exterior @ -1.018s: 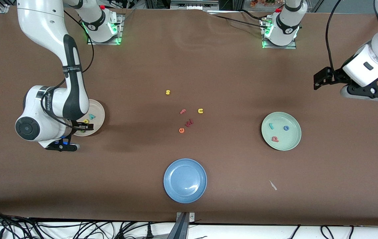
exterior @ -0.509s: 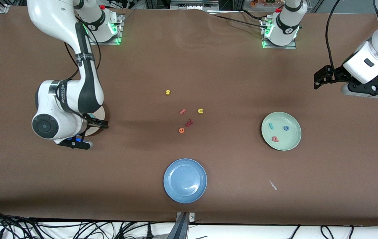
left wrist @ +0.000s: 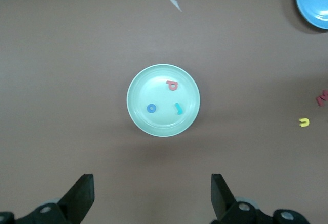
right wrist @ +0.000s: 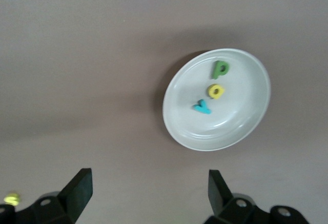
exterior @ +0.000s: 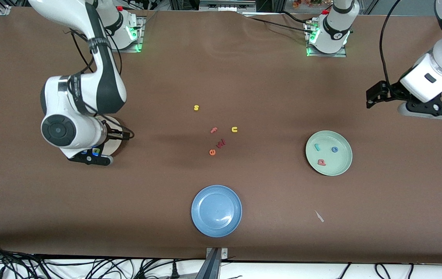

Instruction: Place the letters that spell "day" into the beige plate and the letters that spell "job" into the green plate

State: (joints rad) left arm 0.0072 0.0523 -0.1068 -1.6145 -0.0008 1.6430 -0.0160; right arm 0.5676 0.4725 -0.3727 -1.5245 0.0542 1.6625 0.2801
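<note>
Toward the right arm's end of the surface: the beige plate (right wrist: 217,100) sits mostly under the right arm's wrist in the front view, only a sliver of its rim (exterior: 115,144) showing.
Letters in the beige plate: the right wrist view shows a green d (right wrist: 220,69), a yellow a (right wrist: 215,91) and a teal y (right wrist: 202,107) lying close together inside it, not stacked.
Right gripper (right wrist: 146,188): up in the air over the surface just beside the beige plate, fingers spread wide apart, nothing between them.
Green plate (exterior: 345,164): toward the left arm's end of the surface, well apart from the beige one.
Letters in the green plate: a teal j (exterior: 316,147), a blue o (exterior: 334,149) and a salmon-red b (exterior: 322,162), each lying flat and apart from the others; the b is nearest the front camera.
Left gripper (left wrist: 152,193): raised over bare surface near the green plate, toward its own arm's end; fingers wide apart and empty. This arm waits.
Blue plate (exterior: 216,210): nearest the front camera, about midway along the surface, with nothing on it.
Loose letters on the surface: a yellow s (exterior: 196,107), a salmon f (exterior: 214,130), a yellow u (exterior: 234,129), a dark red w (exterior: 221,143) and an orange e (exterior: 212,152), clustered near the middle, between the two plates.
Small pale scrap (exterior: 319,216): on the surface, nearer the front camera than the green plate.
</note>
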